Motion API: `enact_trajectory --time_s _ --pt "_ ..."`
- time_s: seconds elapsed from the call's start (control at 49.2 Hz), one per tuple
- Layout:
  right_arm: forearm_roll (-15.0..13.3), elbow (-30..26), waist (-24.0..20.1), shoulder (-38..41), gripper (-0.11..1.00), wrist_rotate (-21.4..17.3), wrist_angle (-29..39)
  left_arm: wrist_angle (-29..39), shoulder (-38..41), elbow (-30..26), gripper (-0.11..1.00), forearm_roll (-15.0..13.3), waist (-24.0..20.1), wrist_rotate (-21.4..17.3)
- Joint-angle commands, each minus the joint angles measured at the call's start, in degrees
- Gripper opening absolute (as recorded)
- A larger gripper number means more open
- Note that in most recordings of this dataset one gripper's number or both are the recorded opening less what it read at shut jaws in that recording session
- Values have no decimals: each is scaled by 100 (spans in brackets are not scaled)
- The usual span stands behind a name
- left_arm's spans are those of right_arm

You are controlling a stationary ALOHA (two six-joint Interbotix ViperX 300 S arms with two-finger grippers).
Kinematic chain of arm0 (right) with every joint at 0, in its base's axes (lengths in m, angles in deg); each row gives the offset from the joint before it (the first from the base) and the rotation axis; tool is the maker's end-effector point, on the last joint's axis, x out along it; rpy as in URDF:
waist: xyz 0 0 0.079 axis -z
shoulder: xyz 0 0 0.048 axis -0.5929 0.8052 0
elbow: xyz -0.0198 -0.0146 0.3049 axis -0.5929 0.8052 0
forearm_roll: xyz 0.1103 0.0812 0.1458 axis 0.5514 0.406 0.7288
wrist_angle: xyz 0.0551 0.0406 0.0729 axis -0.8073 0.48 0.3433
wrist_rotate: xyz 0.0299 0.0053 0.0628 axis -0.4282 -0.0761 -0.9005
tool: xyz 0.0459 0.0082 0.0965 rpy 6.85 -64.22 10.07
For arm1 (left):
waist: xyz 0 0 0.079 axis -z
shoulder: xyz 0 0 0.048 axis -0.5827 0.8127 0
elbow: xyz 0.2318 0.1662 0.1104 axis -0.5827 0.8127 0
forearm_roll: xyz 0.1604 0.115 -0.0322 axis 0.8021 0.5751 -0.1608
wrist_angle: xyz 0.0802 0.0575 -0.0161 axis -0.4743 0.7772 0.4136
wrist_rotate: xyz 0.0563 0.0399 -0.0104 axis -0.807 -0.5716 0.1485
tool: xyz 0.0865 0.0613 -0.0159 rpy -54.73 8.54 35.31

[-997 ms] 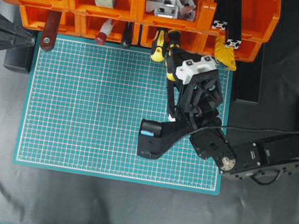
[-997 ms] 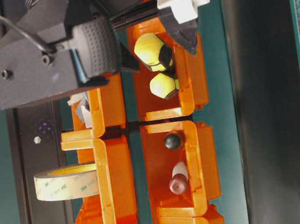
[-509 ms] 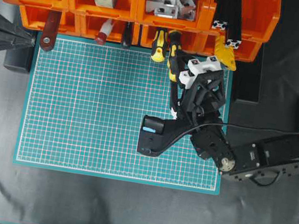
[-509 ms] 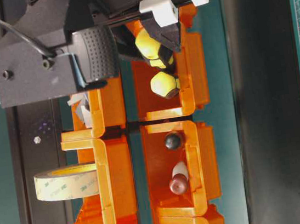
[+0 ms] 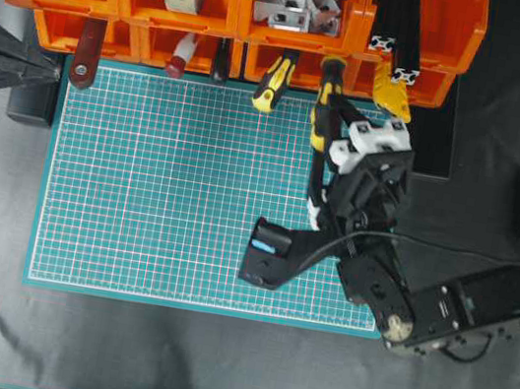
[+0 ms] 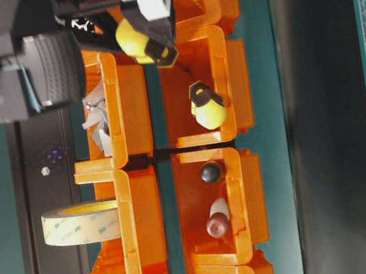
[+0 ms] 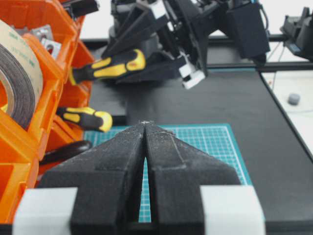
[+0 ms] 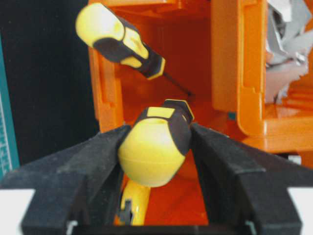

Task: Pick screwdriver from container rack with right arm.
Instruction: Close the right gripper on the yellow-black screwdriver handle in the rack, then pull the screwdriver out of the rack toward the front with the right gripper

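Here the right claw (image 8: 154, 147) pinches the screwdriver (image 8: 155, 149) (yellow-black handle) between its fingers.

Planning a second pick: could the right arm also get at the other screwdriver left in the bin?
Probably not yet: the right gripper is shut on one screwdriver. The other screwdriver sticks out of the rack with nothing over it.

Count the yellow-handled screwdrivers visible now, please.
2. One screwdriver is clamped in the right pincer at the container rack; the other screwdriver lies in the lower bin. Others may be hidden.
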Motion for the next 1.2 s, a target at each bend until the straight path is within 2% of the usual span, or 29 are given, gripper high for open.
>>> enact_trajectory --time_s 0.0,0.122,0.305,0.712,0.976,1.18 --pt "290 -132 -158 -70 42 -18 185 -26 26 -105 0 18 35 18" --pt "633 -88 -360 -70 42 -18 246 -26 26 -105 0 18 62 18" --pt "791 -132 -738 -44 42 -18 606 -26 44 -105 0 18 62 18" --pt "747 -888 -1863 246 42 97 1898 -26 -44 -114 0 18 62 18" --pt "721 -1652 -2531 694 42 439 2092 -26 -220 -149 0 18 62 79" --pt "853 -2074 -2760 1020 42 773 1890 -53 -483 -193 0 18 114 123"
